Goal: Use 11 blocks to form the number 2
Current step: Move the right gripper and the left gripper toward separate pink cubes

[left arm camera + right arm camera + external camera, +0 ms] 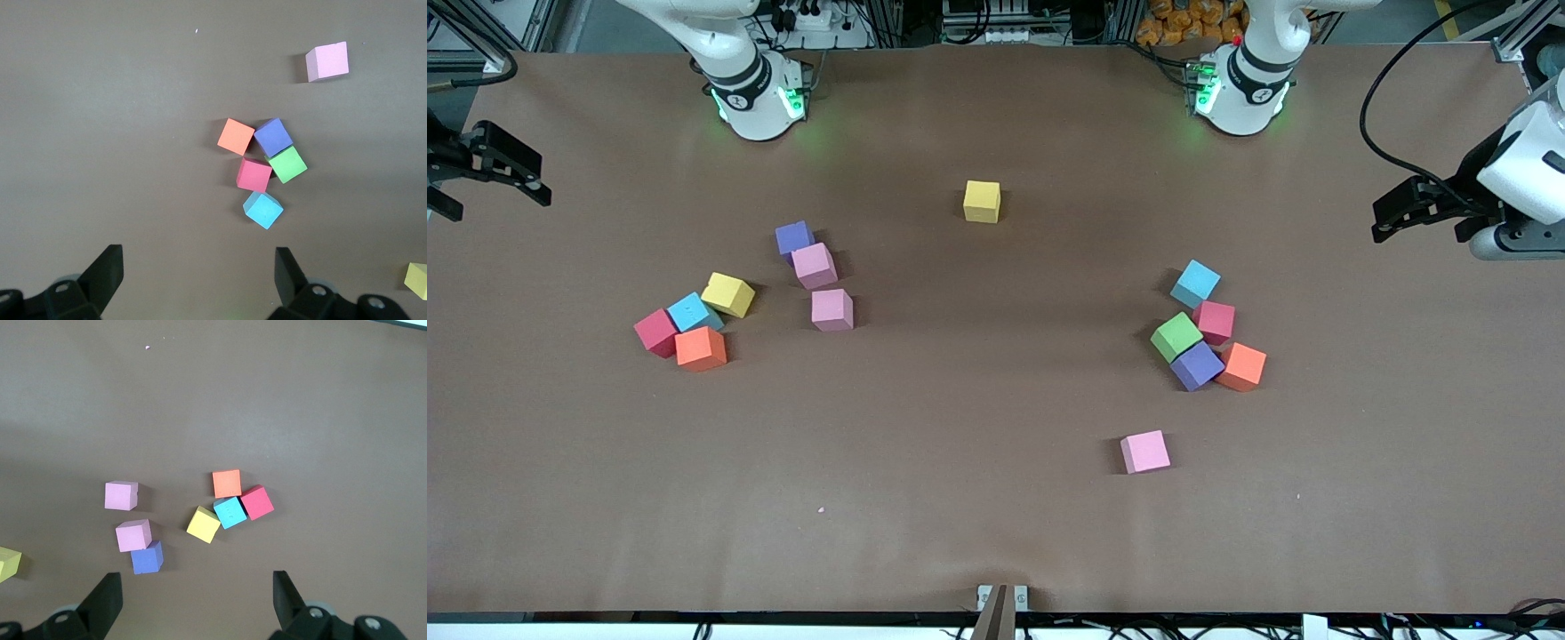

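Note:
The blocks lie scattered on the brown table (996,498); no number 2 shows. Toward the right arm's end, red (656,332), light blue (692,312), yellow (728,294) and orange (701,348) blocks touch. Beside them are a purple block (794,238) and two pink ones (815,265) (832,309). A yellow block (982,201) sits alone near the bases. Toward the left arm's end, light blue (263,209), red (254,175), purple (273,137) and orange (235,137) blocks cluster, with a lone pink block (1144,452). The left gripper (199,273) and right gripper (198,597) hover open and empty.
A green cube (1176,337) sits inside the cluster at the left arm's end, touching the red and purple blocks. Both arm bases (756,89) stand along the table edge farthest from the front camera. A small metal bracket (1002,597) sits at the nearest edge.

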Tool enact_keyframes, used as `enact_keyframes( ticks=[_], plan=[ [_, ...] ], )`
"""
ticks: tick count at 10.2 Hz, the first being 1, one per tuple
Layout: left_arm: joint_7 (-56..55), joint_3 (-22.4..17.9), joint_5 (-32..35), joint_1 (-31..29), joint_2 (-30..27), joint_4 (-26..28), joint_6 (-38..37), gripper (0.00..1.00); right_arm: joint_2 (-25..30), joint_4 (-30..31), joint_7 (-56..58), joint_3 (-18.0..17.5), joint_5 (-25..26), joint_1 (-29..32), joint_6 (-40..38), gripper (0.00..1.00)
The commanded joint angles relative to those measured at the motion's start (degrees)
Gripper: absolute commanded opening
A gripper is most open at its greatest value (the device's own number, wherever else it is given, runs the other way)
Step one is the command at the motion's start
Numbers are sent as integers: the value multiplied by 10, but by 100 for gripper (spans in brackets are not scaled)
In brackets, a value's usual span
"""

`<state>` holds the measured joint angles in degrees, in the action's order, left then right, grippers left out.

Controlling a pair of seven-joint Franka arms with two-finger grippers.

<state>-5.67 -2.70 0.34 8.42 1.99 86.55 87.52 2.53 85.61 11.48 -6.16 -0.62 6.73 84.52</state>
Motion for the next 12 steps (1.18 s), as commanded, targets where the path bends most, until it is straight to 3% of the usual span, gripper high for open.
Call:
enact_keyframes(
  ticks=[1,4,7,10,12],
  plan=[
    [-1,-5,-3,5,-6,-2,-8,100,-5,-4,-40,-11,-2,9,-8,100],
    [4,-4,-7,12,22,-1,9,100,-5,17,-44,-10,-2,8,-2,100],
    [-8,-6,-2,60,105,-3,122,100,-2,40,-39,-9,-1,8,-10,100],
    [-72,-10,-4,85,178,-4,231,100,3,127,-39,-8,-22,8,73,100],
    [-107,-8,-8,86,238,-14,314,100,0,239,-38,-11,-22,-17,196,100]
  ],
)
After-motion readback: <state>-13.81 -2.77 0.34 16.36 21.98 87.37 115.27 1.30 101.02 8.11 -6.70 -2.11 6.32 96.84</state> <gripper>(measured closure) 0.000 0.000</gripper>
